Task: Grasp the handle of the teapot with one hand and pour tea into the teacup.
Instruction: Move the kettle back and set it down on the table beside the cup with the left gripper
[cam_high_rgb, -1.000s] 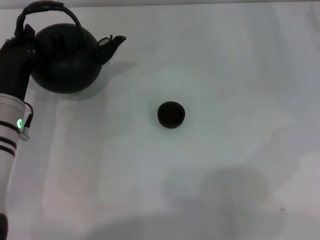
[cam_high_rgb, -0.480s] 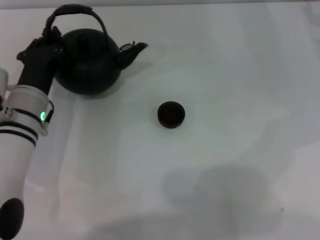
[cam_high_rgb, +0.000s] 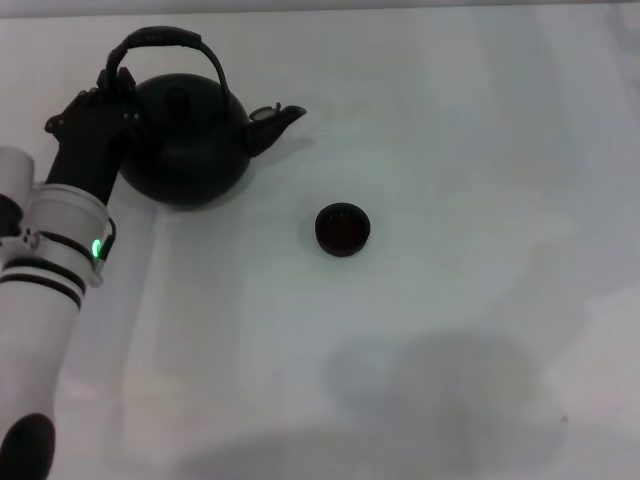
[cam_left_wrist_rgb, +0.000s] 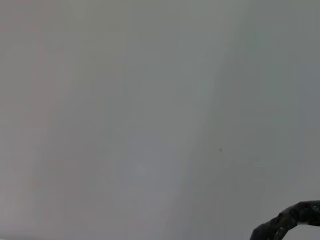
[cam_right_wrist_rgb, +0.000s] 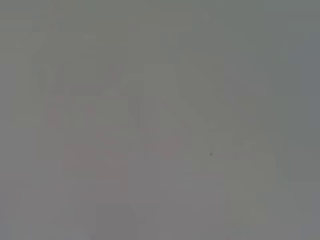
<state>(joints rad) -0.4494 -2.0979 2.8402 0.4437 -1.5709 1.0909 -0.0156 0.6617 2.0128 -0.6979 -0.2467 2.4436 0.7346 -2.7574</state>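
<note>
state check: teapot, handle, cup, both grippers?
teapot: upright, lid on, spout pointing toward the cup
handle: raised over the pot, left gripper at its left end
teacup: upright on the table, apart from the pot; contents can't be told
left gripper: at the handle
right gripper: not in view

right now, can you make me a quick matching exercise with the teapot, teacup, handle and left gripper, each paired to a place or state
Things:
1. teapot
2. teacup
3. handle
4. left gripper

Places or states:
A. alone on the white table, near the middle
B. arched over the pot's lid
C. at the far left, spout toward the cup
D. at the hoop's left end

Pairs: 1-C, 2-A, 3-B, 4-D
</note>
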